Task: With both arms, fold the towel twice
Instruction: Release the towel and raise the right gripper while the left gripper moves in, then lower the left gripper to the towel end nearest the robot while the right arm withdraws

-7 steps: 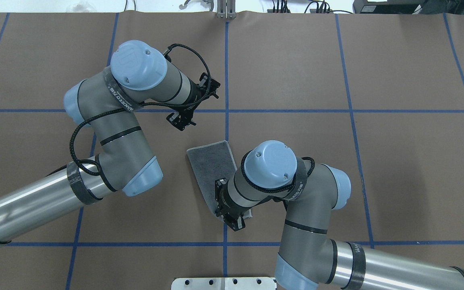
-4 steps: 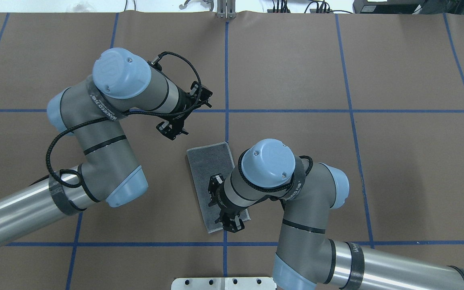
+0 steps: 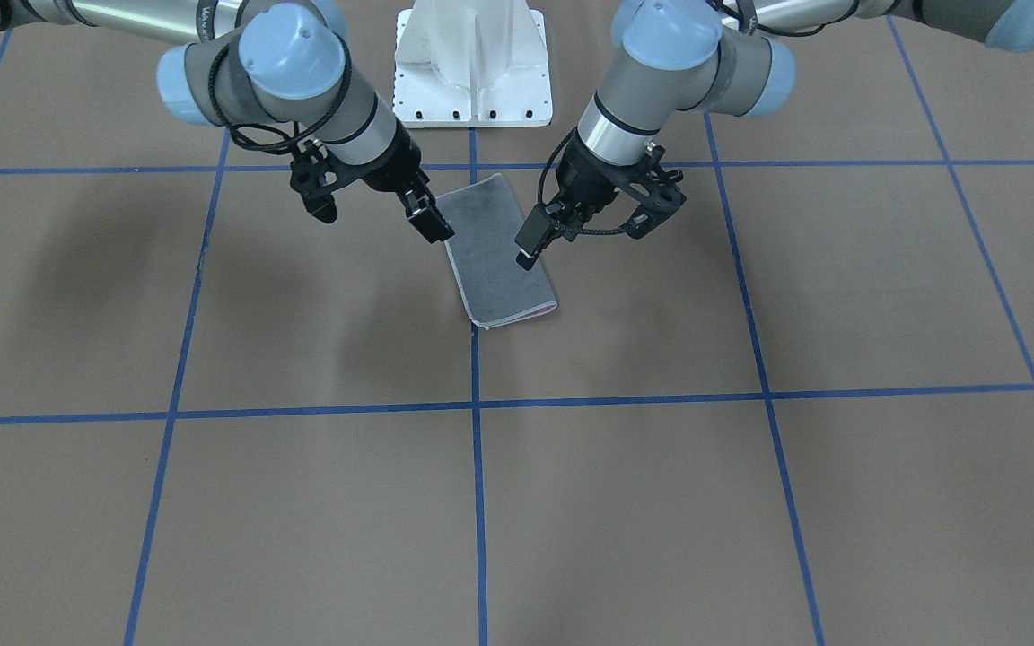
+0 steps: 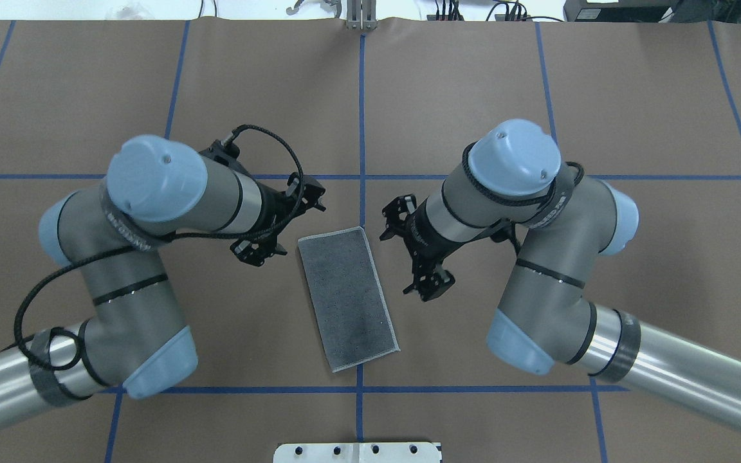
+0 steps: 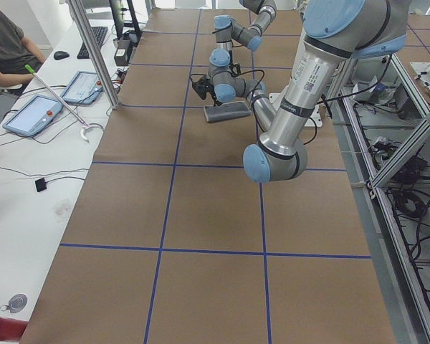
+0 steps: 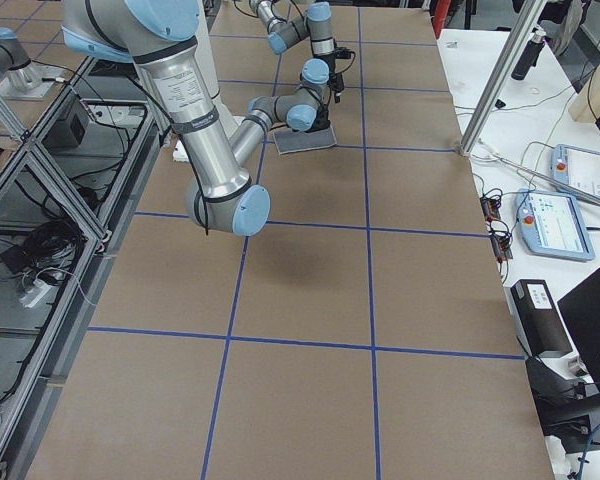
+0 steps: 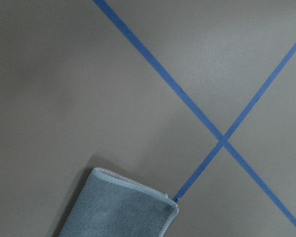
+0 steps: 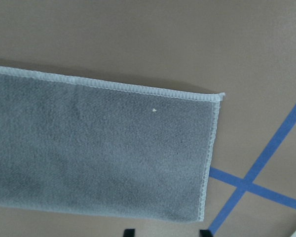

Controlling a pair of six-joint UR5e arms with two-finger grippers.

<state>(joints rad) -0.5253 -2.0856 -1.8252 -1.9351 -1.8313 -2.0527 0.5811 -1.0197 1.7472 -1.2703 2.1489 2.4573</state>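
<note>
Closest to the robot's base, the white pedestal (image 4: 357,452) shows only as a bolted plate at the bottom edge of the overhead view; the front camera shows more of it at the top centre.

Just past it, the towel (image 4: 348,299) lies flat on the brown table (image 4: 602,257), folded into a narrow rectangle, grey face up, tilted, across the blue centre tape line (image 4: 361,96). From overhead I see only grey and the pale stitched edge. The front camera adds a thin pink sliver at the corner nearest it.

The grippers sit to either side of the towel's far half, touching nothing. The left gripper (image 4: 282,222) is left of the towel in the overhead frame and the right gripper (image 4: 407,254) is right of it. Both have their fingers spread wide and empty. The front view shows them raised above the table, which the overhead view does not reveal.

My right wrist camera looks down on one end of the towel, filling the lower left of its frame, with two black fingertips (image 8: 203,232) at the bottom edge. The left wrist camera catches only one towel end at lower left, beside a tape crossing.

Farthest out, the left side view shows a person (image 5: 7,43) seated at a white bench, upper left.
</note>
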